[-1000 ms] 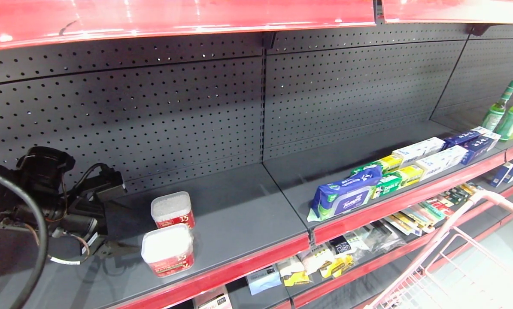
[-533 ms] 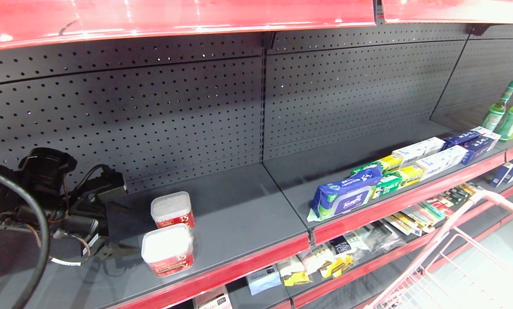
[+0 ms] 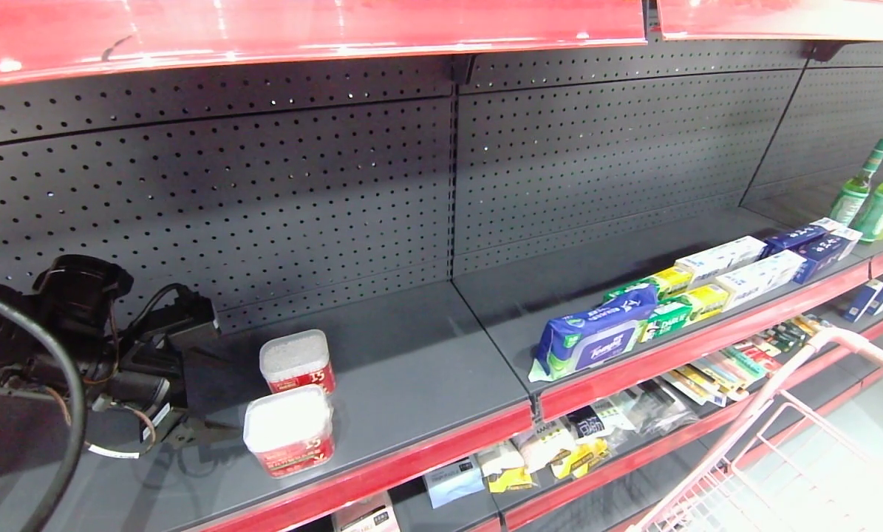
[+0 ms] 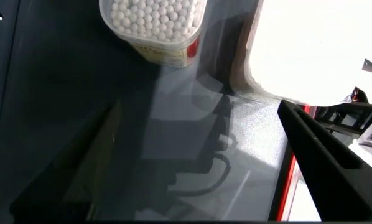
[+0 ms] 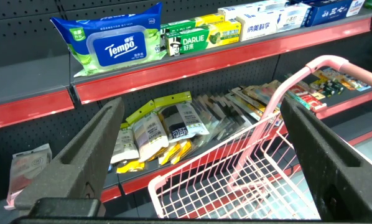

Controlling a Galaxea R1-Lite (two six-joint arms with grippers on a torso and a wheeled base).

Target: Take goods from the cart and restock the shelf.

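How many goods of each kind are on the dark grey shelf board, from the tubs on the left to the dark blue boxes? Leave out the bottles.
Clear plastic tubs with white lids and red labels: 2
Blue and green soft pack of wipes: 1
Green and yellow long cartons: 2
White long cartons: 2
Dark blue long cartons: 2
Total: 9
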